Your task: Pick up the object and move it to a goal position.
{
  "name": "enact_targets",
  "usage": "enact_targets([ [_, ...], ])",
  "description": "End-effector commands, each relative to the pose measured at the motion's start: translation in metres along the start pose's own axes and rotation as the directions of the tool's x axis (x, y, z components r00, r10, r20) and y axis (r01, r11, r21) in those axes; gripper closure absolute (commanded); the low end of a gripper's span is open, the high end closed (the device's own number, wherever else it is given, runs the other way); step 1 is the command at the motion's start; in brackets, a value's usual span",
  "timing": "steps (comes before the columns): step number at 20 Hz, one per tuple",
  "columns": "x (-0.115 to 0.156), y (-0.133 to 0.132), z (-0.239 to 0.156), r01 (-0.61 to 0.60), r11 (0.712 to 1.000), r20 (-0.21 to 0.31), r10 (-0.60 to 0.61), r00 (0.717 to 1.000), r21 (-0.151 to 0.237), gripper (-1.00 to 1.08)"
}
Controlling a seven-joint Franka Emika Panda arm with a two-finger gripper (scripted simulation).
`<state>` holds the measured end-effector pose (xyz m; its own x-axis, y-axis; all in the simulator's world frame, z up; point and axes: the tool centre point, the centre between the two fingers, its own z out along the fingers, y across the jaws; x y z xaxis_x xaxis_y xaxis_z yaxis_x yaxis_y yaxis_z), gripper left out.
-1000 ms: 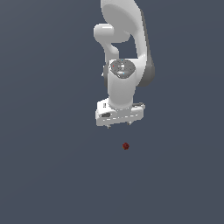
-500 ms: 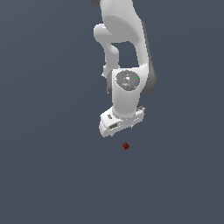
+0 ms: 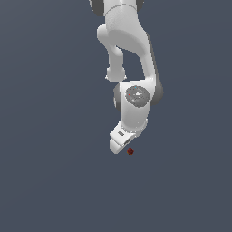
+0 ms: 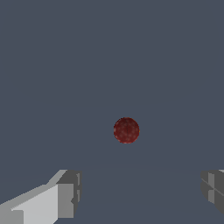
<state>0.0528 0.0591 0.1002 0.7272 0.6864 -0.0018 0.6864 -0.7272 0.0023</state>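
Gripper (image 4: 140,192) spread wide, both fingers (image 4: 65,194) well apart, nothing between them, touching nothing. Object (image 4: 126,130), dark red round lump, sits on flat grey floor (image 3: 54,181) just beside gripper tip in exterior view, slightly to its right.

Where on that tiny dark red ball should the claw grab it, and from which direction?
Probably across its widest part, coming straight down from above. The dark red ball looks roughly round, so no side seems better than another, and it sits alone on the flat grey surface. The gripper is open, with fingers spread far wider than the ball, but it is not yet around it.
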Motion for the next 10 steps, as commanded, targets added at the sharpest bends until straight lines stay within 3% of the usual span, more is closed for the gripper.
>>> enact_targets([
  [1, 0.005, 0.0, 0.008, 0.077, 0.997, 0.0, -0.077, 0.997, 0.0, -0.92],
  [10, 0.018, 0.0, 0.027, 0.263, 0.965, -0.001, -0.263, 0.965, 0.001, -0.92],
])
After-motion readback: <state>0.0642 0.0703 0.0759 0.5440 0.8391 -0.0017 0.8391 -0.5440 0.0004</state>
